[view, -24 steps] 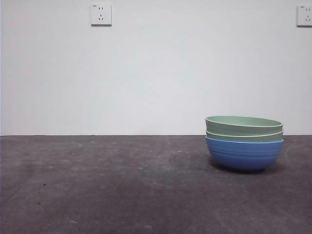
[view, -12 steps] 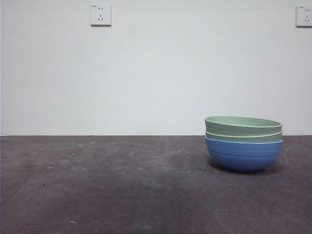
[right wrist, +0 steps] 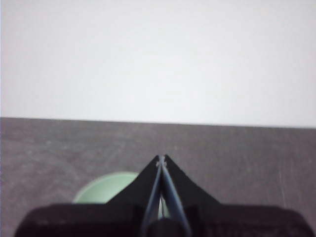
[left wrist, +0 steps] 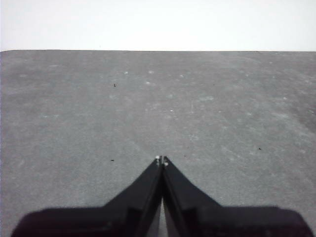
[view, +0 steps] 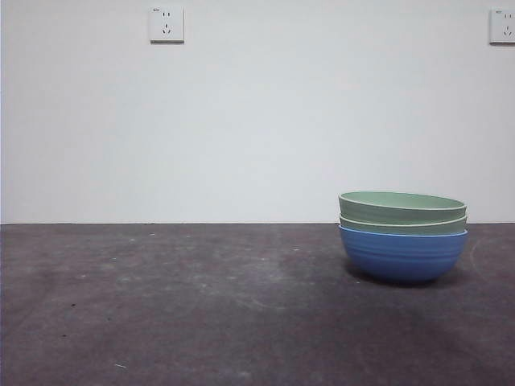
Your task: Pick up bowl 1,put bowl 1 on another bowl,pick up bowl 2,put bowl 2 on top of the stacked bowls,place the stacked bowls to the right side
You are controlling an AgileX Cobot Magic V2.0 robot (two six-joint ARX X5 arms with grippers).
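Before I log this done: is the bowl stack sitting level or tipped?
Level. The stacked bowls stand upright on the table, two pale green nested in the blue bowl, rims roughly parallel, no gripper touching them.

My left gripper has its two black jaws pressed together, tips meeting in a sharp point, and nothing sits between them. It hangs above the table, tilted forward and down. My right gripper is closed the same way, both jaws touching at the tips, nothing clamped in them, aimed more level across the table toward the wall. Neither of my arms shows in the front view; both are held back, out of its sight, and only the wrist views show my jaws
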